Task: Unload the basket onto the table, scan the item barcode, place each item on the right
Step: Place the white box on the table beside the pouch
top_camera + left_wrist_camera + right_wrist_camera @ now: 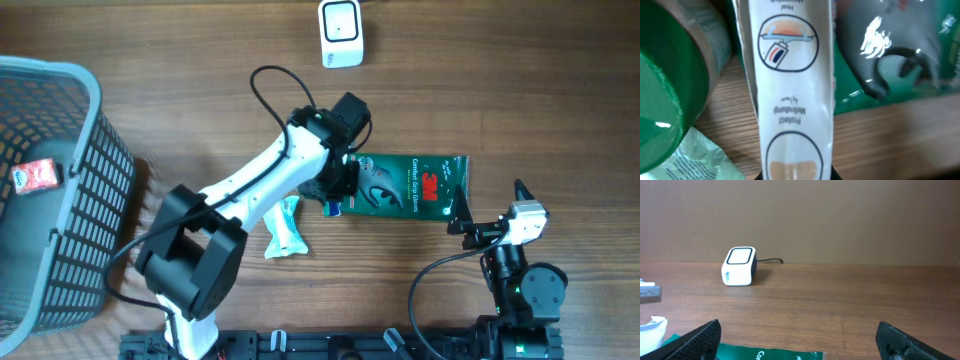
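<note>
In the left wrist view a narrow white box printed with plaster pictures (790, 90) fills the middle, and my left gripper (796, 176) is shut on its lower end. From overhead only a small blue and white bit of this box (331, 207) shows under the left gripper (337, 192), beside a green 3M gloves pack (412, 187). The white barcode scanner (341, 33) stands at the table's far edge and also shows as the scanner (739, 266) in the right wrist view. My right gripper (487, 213) is open and empty near the gloves pack's right end.
A grey mesh basket (90, 200) at the left holds a red and white packet (35, 176). A pale green packet (283, 228) lies under the left arm. A green round container (665, 100) sits just left of the held box.
</note>
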Motion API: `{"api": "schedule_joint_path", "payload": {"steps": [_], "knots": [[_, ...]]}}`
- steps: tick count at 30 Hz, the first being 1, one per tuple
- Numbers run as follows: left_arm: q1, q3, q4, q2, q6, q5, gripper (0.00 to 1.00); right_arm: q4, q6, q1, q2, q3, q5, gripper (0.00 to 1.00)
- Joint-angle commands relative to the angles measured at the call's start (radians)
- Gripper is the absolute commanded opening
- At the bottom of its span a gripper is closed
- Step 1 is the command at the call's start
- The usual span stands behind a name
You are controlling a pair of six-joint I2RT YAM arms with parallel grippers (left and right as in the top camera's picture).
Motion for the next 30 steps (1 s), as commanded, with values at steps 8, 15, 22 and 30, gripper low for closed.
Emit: {"api": "schedule_joint_path", "payload": {"steps": [8,15,22,30], "knots": [[-0.047,0.009,0.001,-0.004,-0.214,-0.197,0.22,0.006,-0.01,0.006,-0.005,-0.001,0.011,1.0],[-0.046,0.051,0.01,-0.113,-0.204,-0.194,0.93,0.005,-0.011,0.006,-0.005,-0.001,0.011,1.0],[-0.027,0.139,0.021,-0.28,-0.179,-0.364,1.0,0.005,-0.011,0.006,-0.005,-0.001,0.011,1.0],[0.388,0.174,-0.003,-0.694,-0.292,-0.6,1.0,0.005,-0.011,0.006,-0.005,-0.001,0.011,1.0]]}}
